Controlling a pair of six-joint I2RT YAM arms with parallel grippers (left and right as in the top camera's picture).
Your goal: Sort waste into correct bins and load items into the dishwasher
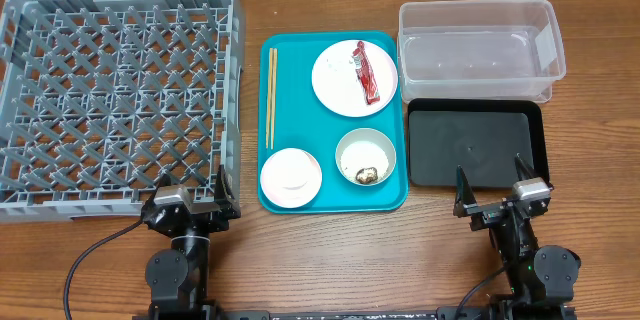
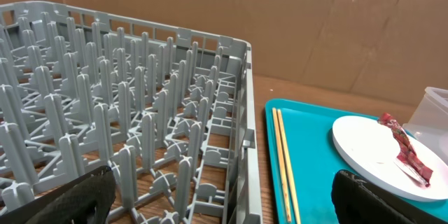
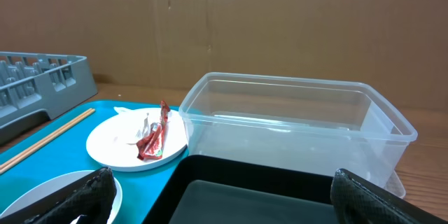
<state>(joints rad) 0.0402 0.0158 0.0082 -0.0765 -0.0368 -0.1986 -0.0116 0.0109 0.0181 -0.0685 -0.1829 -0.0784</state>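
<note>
The grey dishwasher rack fills the left of the table. Beside it, a teal tray carries wooden chopsticks, a large white plate with a red wrapper on it, a small saucer, and a pale bowl with a brown lump inside. At the right stand the clear tub and, in front of it, the black tray. My left gripper is open at the rack's near corner. My right gripper is open at the black tray's near edge. Neither holds anything.
In the left wrist view the rack wall and the chopsticks lie between my fingers. In the right wrist view the black tray lies between my fingers, with the tub behind. A cardboard wall backs the table.
</note>
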